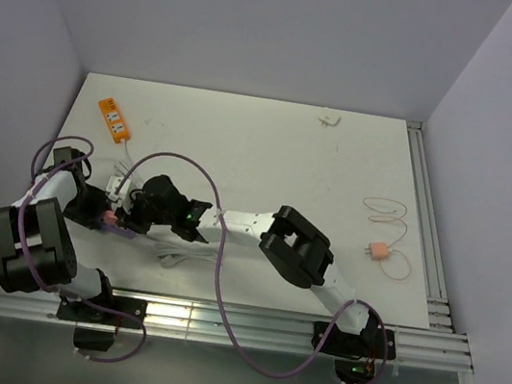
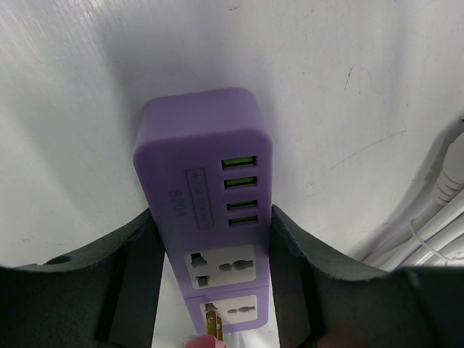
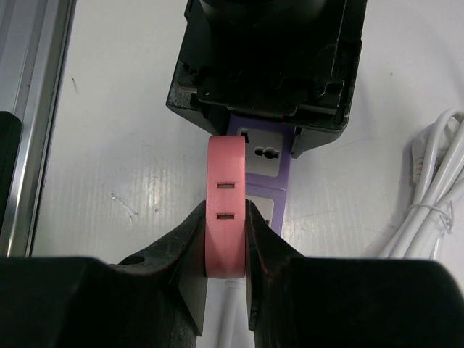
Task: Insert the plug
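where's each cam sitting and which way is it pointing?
Top external: above and behind the bases, looking down on the white table; left arm and right arm show.
Left wrist: looks along the left hand, clamped on the long lilac plastic power strip.
Right wrist: looks along the right hand, shut on the salmon-pink plastic plug; left hand beyond.
Shared: both wrist views show strip and plug.
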`<state>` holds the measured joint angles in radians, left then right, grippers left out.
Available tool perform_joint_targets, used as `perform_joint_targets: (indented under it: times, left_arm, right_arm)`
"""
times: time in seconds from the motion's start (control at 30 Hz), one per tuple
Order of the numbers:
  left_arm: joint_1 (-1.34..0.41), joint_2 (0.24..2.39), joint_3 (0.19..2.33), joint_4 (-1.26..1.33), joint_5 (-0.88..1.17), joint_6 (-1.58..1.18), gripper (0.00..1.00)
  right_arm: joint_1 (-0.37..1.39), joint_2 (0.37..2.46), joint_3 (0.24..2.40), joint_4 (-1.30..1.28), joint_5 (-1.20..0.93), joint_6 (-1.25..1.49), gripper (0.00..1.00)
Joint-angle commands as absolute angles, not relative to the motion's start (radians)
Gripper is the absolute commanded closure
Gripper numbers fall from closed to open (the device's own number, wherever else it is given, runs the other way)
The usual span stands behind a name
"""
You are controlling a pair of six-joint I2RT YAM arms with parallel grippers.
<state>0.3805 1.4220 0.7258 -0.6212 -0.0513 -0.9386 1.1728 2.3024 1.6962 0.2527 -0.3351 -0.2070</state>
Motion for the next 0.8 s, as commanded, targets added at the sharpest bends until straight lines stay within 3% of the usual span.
perform_joint_targets:
  times: [0.0, 0.77]
  left_arm:
    - [0.353, 1.48, 0.643, -0.667, 0.02, -0.948, 1.0]
    - [0.353, 1.477, 0.641, -0.672, 0.008, -0.959, 1.0]
  right_arm:
    - [1.177, 2.299, 1.717, 0.232, -0.313, -0.187, 1.0]
    - [1.178, 2.246, 1.626, 0.245, -0.271, -0.163, 1.0]
